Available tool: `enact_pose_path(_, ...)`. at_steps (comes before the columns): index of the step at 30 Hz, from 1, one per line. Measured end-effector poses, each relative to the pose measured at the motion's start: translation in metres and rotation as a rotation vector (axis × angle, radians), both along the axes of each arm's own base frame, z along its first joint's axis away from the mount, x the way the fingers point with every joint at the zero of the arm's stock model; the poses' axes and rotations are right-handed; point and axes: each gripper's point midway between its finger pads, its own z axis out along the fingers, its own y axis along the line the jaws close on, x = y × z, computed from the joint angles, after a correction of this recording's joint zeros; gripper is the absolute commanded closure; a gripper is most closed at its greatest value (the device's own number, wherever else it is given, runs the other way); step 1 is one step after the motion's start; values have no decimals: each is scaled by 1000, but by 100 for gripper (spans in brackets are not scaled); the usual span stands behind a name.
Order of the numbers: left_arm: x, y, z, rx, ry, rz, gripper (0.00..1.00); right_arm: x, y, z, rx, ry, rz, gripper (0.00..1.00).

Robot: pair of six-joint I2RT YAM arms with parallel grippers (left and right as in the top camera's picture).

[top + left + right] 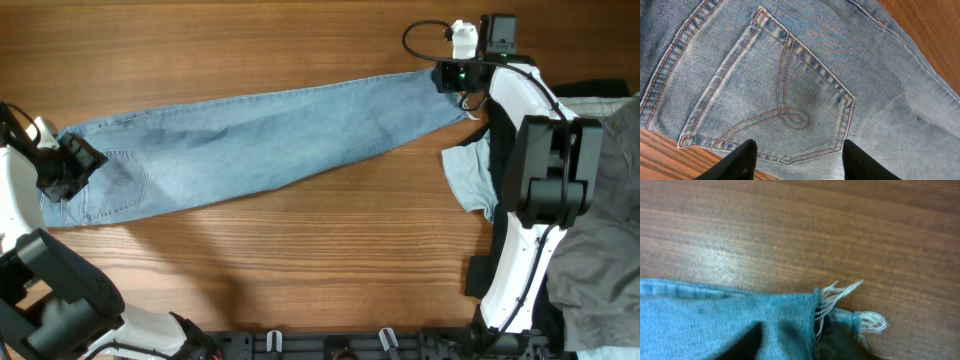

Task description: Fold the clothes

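The light-blue jeans [260, 135] lie flat and folded lengthwise across the table, waist at the left and leg hems at the upper right. My left gripper [68, 172] is open just over the waist end. In the left wrist view its two fingers [800, 162] straddle the lower tip of a stitched back pocket [775, 85]. My right gripper [455, 78] is at the hem end. In the right wrist view its fingers [795, 345] are open around the denim beside the frayed hem [840, 305].
A small light-blue cloth [470, 175] lies next to the right arm's elbow. A pile of grey and white garments [600, 230] fills the right edge. The wooden table [300, 260] runs along the front below the jeans.
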Motion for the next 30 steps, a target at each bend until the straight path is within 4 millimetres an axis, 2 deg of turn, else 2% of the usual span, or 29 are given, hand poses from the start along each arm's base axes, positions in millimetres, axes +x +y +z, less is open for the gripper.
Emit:
enact_pose_path(3,0,0,0,0,0,0,45,3,-6,2,4,-11,-17,51)
enact_pose_path(8,0,0,0,0,0,0,45,1,-6,2,34,-1,-26,57)
enact_pose_path(10,0,0,0,0,0,0,45,-2,-4,-4,46,19,-28,81)
enact_pose_path(11,0,0,0,0,0,0,45,-4,-4,-10,51,36,-31,88)
enact_pose_path(13,-1,-1,0,-3,4,0,45,-5,-6,-12,60,44,-40,96)
enact_pose_path(20,-1,-1,0,-4,5,0,44,-6,-9,-7,78,47,-51,96)
enact_pose_path(22,-1,0,0,-2,2,0,46,-5,-11,5,91,30,-50,96)
enact_pose_path(25,2,1,1,6,-7,0,52,1,-22,41,137,-34,-92,96)
enact_pose_path(27,4,3,1,12,-16,0,55,6,-39,66,180,-77,-175,96)
enact_pose_path(30,4,3,1,14,-19,0,67,8,-71,79,266,-85,-334,96)
